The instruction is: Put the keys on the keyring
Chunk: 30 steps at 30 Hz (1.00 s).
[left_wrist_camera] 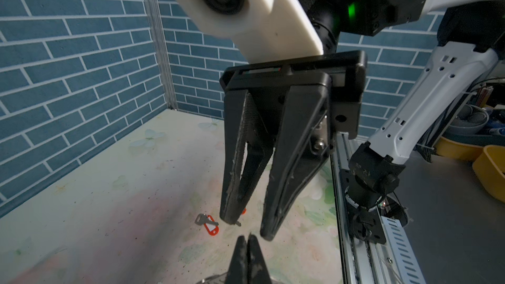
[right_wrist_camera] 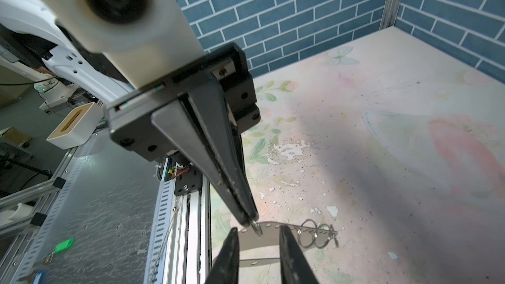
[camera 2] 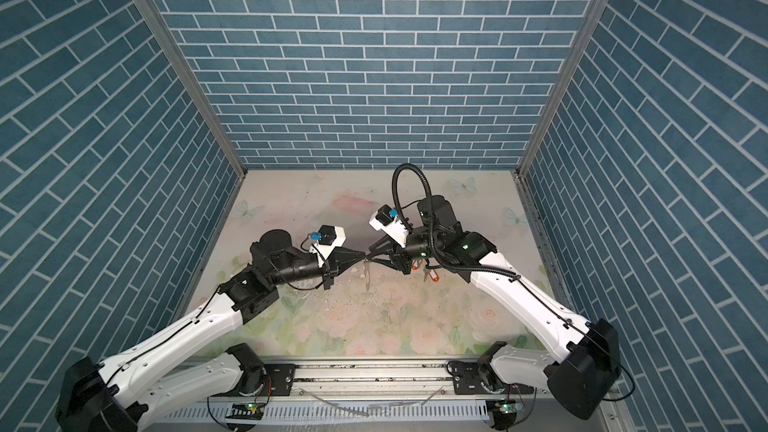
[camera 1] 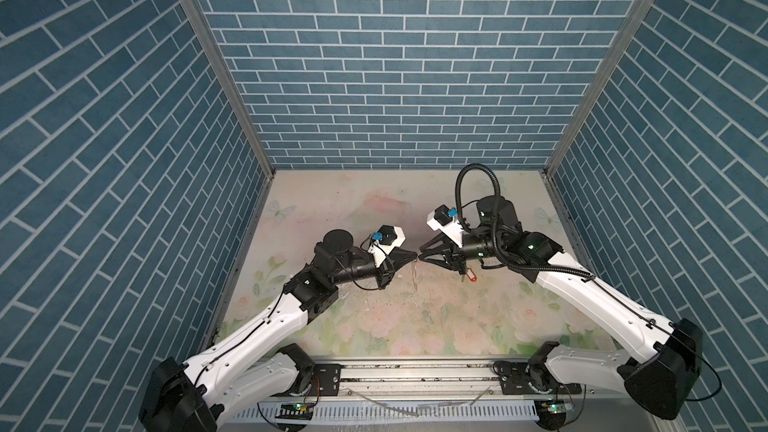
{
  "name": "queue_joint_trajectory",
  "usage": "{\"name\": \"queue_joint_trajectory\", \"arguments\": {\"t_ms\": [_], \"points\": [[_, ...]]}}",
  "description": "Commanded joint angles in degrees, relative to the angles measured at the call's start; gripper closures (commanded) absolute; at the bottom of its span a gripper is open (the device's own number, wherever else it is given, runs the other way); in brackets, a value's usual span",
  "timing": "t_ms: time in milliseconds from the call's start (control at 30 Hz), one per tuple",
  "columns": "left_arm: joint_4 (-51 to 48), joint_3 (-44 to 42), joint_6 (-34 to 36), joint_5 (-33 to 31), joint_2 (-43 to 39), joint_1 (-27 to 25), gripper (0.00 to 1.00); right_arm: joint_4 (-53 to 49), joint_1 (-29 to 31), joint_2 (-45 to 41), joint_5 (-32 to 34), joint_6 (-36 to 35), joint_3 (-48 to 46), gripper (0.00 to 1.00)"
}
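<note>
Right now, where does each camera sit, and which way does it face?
Top views: high above the front rail, looking down at table and back wall; both arms show, left tool near right tool.
Left wrist: on the left arm, facing the open right tool; own shut tips show.
Right wrist: on the right arm, facing the left tool, shut on the keyring; own open tips show.
Shared: both wrist views show both tools.

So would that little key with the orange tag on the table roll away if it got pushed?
Probably slide rather than roll: the key and its orange tag lie flat on the table. It looks small and thin, so likely light and awkward to pinch up. The tag may swing loose once lifted.
</note>
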Motion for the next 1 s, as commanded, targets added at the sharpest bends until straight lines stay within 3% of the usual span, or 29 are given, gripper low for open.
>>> {"name": "queue_joint_trajectory", "arguments": {"t_ms": [0,400,633,967], "points": [[14.2,-1.9,-5.5,-0.7,-0.1,0.0,1.0,5.0,-0.1,-1.1,-0.1,2.6,-3.0,0.72],[43.8,-11.8,-14.0,-7.3,2.2,0.0,1.0,14.5,-0.2,-4.2,1.9,8.4,-8.4,0.73],[52.4,-12.7,-16.4,-7.2,5.7,0.0,1.0,22.6,-0.3,-4.1,1.9,12.3,-10.9,0.75],[56.0,-12.6,-18.1,-6.3,8.5,0.0,1.0,29.2,-0.3,-2.3,1.0,14.6,-10.4,0.81]]}}
